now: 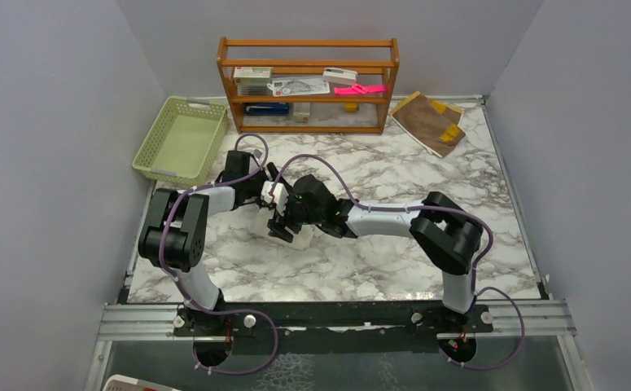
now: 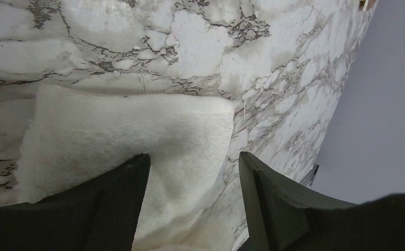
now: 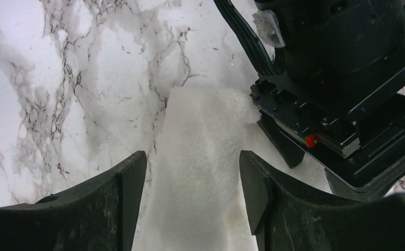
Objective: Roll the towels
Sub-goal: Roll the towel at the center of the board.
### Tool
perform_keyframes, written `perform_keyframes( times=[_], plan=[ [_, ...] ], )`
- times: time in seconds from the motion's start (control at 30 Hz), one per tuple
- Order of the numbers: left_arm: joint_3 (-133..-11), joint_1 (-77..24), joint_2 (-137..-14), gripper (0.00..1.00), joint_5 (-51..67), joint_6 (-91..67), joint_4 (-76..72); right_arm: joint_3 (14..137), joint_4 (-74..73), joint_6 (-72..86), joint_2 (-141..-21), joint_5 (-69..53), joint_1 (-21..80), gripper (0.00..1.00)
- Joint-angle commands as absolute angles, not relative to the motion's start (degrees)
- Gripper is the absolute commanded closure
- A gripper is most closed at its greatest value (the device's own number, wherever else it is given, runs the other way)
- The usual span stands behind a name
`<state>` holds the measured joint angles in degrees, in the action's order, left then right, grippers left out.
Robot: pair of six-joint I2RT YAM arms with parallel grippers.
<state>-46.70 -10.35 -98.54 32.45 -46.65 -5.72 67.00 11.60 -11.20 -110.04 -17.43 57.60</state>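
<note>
At middle of table (image 1: 393, 261), between two arms: cream-white towel (image 2: 137, 130) lay in thick fold on marble. Left gripper (image 2: 192, 155) straddled one end, jaws apart, one finger over cloth, other just beside its edge (pinching or not, could not tell). Right gripper (image 3: 192, 152) met it from opposite end, jaws still open, towel between them. Brown towel (image 1: 430, 120) sat well apart, far right, beside wooden shelf (image 1: 308, 81). Green basket (image 1: 180, 140) far left.

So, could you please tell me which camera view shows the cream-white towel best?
The left wrist view: the cream-white towel fills much of it, folded edge and corner clear. The right wrist view shows only a narrow strip, far end blocked. The top external view leaves it almost wholly covered.
</note>
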Motion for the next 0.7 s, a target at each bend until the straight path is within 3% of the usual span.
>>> perform_keyframes(
  times=[0.0, 0.43, 0.67],
  plan=[
    [-45.7, -9.8, -97.8, 0.33, 28.9, -46.2, -4.6, 66.9, 10.9, -11.6, -112.4, -16.3, 57.2, 0.38],
    [-46.9, -9.7, -98.9, 0.33, 27.9, -46.1, -4.0, 70.1, 7.6, -11.9, -115.5, -24.7, 57.3, 0.78],
    [-46.7, -9.7, -99.2, 0.33, 27.6, -46.2, -4.0, 72.1, 10.4, -9.8, -116.7, -32.8, 57.2, 0.87]
  ],
)
